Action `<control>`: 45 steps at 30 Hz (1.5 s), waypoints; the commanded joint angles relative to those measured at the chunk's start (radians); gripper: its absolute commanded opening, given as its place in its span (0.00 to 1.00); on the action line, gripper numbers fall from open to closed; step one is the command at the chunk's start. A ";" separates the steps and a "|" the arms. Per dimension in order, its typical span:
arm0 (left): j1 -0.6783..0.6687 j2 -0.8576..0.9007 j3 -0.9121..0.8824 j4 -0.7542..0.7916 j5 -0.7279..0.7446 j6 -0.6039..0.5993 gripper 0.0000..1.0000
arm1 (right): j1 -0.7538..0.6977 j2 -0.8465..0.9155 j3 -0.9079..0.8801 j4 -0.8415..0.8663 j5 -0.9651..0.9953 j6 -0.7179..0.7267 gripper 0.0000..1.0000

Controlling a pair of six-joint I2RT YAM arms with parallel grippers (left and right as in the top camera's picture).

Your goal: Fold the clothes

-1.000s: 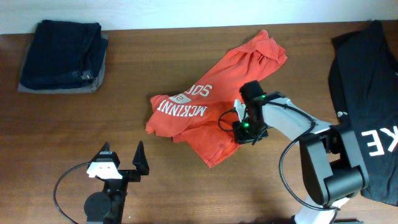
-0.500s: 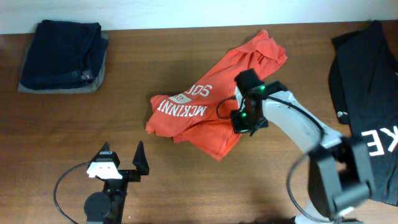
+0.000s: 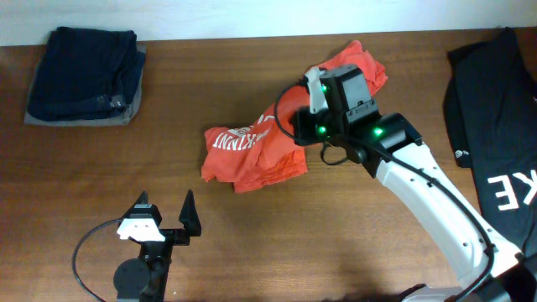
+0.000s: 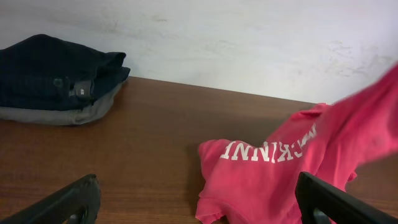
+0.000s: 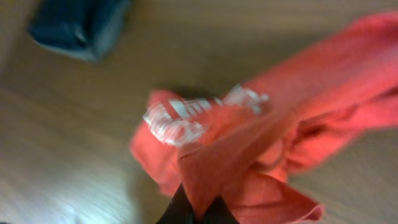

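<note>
The red-orange T-shirt (image 3: 252, 155) with white lettering lies crumpled at the table's middle. It also shows in the left wrist view (image 4: 273, 171) and the right wrist view (image 5: 249, 149). My right gripper (image 3: 312, 124) is shut on a fold of the shirt and holds it lifted above the rest of the cloth; its fingers pinch the fabric in the right wrist view (image 5: 198, 211). My left gripper (image 3: 165, 210) is open and empty near the front edge, left of the shirt, with its fingers (image 4: 68, 202) wide apart.
A dark navy folded pile (image 3: 82, 75) sits at the back left, also seen in the left wrist view (image 4: 56, 78). A black shirt with white letters (image 3: 495, 126) lies along the right edge. A pale wall backs the table.
My right gripper has lifted and moved back and left with the shirt's lower edge, pulling that flap up over the shirt. The left arm has not moved.
</note>
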 commanded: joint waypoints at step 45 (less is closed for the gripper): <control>0.004 -0.008 -0.008 0.000 -0.007 0.016 1.00 | -0.357 0.548 0.829 -0.615 0.243 -0.020 0.99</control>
